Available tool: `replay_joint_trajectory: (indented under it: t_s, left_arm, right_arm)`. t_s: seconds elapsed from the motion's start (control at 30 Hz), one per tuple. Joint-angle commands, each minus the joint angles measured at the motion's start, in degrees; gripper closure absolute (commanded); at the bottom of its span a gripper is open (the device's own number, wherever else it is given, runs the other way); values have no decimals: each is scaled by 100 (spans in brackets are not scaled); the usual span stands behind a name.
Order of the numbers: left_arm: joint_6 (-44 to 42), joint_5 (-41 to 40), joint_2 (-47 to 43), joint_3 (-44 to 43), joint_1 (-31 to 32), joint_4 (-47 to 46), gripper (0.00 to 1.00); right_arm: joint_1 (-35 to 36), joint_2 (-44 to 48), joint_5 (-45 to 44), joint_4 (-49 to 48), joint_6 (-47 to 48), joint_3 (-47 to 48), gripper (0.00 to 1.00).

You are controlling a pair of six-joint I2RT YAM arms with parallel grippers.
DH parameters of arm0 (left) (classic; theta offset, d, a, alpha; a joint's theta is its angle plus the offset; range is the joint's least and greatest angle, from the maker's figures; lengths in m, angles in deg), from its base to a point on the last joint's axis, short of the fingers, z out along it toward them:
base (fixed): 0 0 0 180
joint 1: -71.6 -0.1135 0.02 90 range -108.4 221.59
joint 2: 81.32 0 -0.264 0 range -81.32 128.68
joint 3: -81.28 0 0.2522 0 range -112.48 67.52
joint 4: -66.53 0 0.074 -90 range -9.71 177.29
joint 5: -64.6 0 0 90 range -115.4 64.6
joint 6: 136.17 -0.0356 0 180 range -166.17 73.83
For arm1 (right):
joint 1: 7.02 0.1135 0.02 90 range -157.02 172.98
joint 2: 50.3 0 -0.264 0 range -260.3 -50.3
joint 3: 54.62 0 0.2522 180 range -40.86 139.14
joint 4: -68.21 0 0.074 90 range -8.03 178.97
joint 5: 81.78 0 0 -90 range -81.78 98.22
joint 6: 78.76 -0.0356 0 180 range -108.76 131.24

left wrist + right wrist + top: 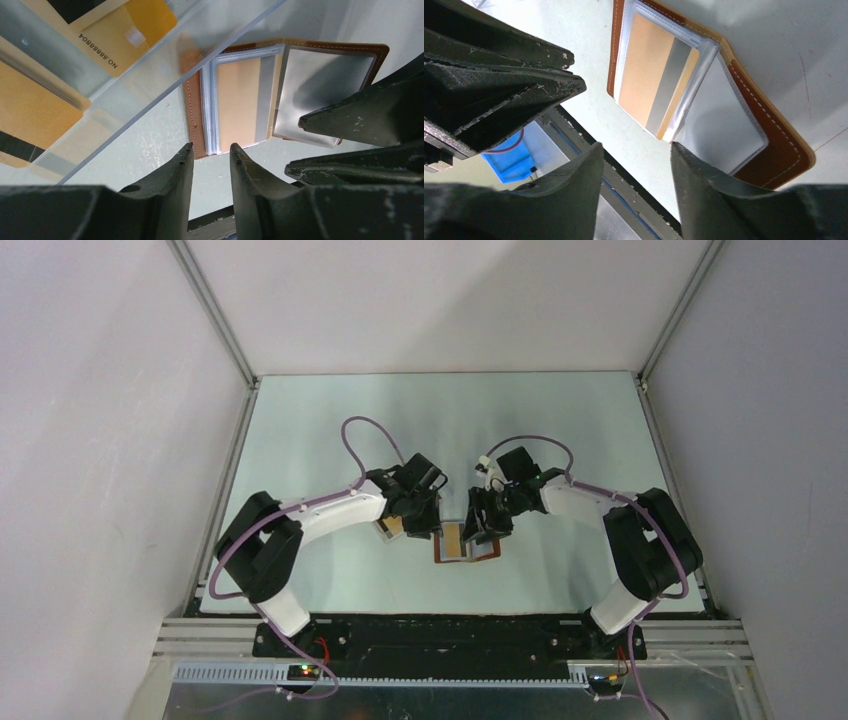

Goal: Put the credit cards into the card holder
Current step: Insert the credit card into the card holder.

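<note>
The card holder (468, 546) lies open on the table between my two grippers, brown leather (193, 112) (776, 145) around clear sleeves. One orange-gold credit card (238, 105) (644, 70) with a grey stripe sits inside a sleeve. More credit cards (35, 107) lie in a clear plastic box (165, 75) to the left. My left gripper (211, 149) (424, 528) hovers open just over the holder's near left edge, nothing between its fingers. Over the holder's right half, my right gripper (635, 147) (486, 530) is open and empty too.
The clear box (389, 528) stands right beside the holder's left side, partly under the left arm. The right gripper's dark fingers (360, 120) reach over the holder. The table's near edge and black base rail (450, 635) run on the near side of both grippers.
</note>
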Motion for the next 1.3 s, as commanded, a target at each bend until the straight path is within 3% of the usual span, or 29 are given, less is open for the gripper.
replay_joint_trajectory:
  t_s: [0.0, 0.27, 0.37, 0.47, 0.57, 1.27]
  left_arm:
    - [-70, 440, -158, -9, -119, -413, 63]
    - [377, 1106, -34, 613, -300, -1739, 57]
    - [550, 1232, 140, 765, -323, -2109, 57]
    - [778, 1425, 154, 1012, -336, -2835, 57]
    - [787, 1456, 233, 1016, -336, -2901, 57]
    - [448, 951, 153, 988, -338, -2156, 56]
  right_arm:
    - [13, -167, 129, -193, -107, 54, 49]
    - [-38, -8, -330, 238, -82, -21, 91]
    - [-56, -69, -452, 234, -131, -101, 99]
    - [-74, -291, -591, 288, -137, -117, 100]
    - [-99, -534, -627, 320, -149, -157, 100]
    - [-214, -823, -597, 358, -180, -182, 100]
